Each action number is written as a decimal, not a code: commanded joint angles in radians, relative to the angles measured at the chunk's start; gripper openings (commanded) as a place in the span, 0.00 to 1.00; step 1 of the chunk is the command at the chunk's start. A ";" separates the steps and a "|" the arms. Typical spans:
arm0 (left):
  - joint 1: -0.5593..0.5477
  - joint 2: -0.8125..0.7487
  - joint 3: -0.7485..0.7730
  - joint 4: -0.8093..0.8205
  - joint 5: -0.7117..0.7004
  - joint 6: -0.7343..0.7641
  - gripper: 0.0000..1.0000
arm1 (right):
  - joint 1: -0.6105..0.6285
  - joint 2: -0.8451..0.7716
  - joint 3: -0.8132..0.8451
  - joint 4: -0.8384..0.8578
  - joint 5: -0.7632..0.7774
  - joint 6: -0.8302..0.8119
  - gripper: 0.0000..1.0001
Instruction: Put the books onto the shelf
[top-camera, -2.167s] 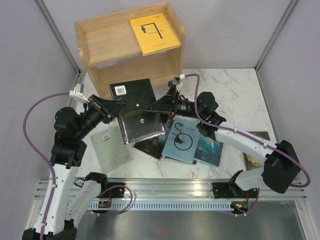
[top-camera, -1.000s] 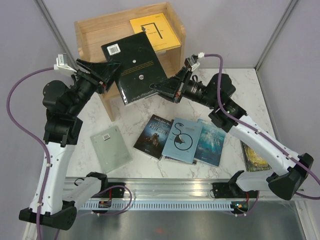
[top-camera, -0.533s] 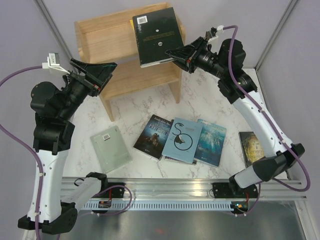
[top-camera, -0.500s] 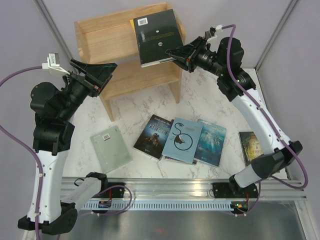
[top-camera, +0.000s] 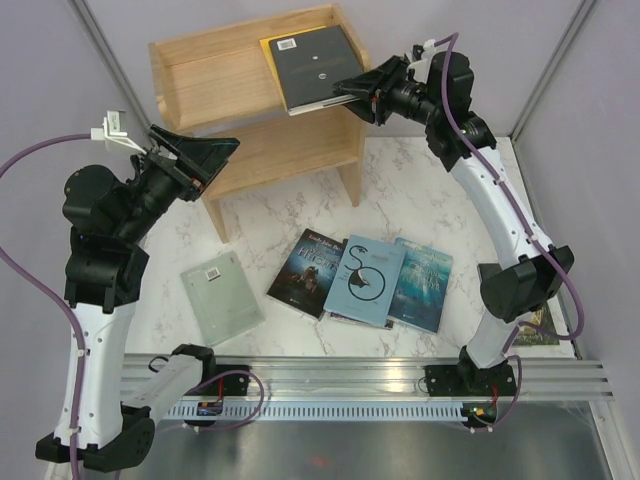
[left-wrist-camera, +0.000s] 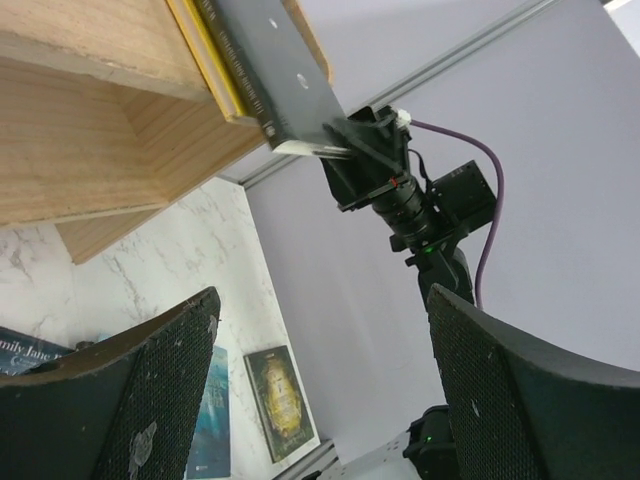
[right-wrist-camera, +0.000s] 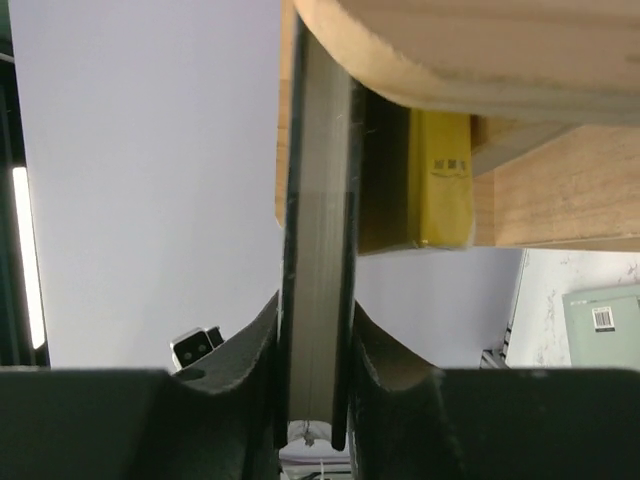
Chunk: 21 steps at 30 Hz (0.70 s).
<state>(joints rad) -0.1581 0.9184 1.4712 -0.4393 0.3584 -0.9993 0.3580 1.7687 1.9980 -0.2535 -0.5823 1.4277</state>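
Over the top board of the shelf (top-camera: 215, 85), at about 12 o'clock in the overhead view, the black book (top-camera: 312, 66) sits flat above the yellow book (right-wrist-camera: 440, 170), covering nearly all of it. The right pincer (top-camera: 350, 92) pinches the black book by its near right edge, one finger above and one below. From that pincer the book stretches away toward 10 o'clock, with its long axis running roughly 11 to 5, barcode end farthest back. Whether its underside already rests on the yellow cover or hangs just clear cannot be told from the wrist views.

The coming move looks like a short lowering and a release, then a pull-back toward 4 o'clock so the fingers slide off without dragging the book along.

The left pincer (top-camera: 215, 165) is spread wide and holds nothing, near the shelf's left side. It is the nearer arm to the pale grey-green book (top-camera: 222, 297), which lies on the worktop (top-camera: 440, 190) at 7 o'clock.
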 joint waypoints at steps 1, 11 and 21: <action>0.006 -0.001 0.029 -0.044 0.042 0.074 0.86 | -0.017 -0.046 0.003 0.152 -0.014 0.014 0.49; 0.006 -0.001 -0.003 -0.052 0.048 0.080 0.85 | -0.019 -0.219 -0.283 0.220 -0.017 0.000 0.86; 0.006 -0.009 -0.048 -0.009 0.040 0.073 0.85 | -0.017 -0.279 -0.324 0.223 -0.033 -0.026 0.36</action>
<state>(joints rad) -0.1581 0.9199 1.4410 -0.4805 0.3759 -0.9577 0.3393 1.5089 1.6653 -0.0723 -0.5976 1.4113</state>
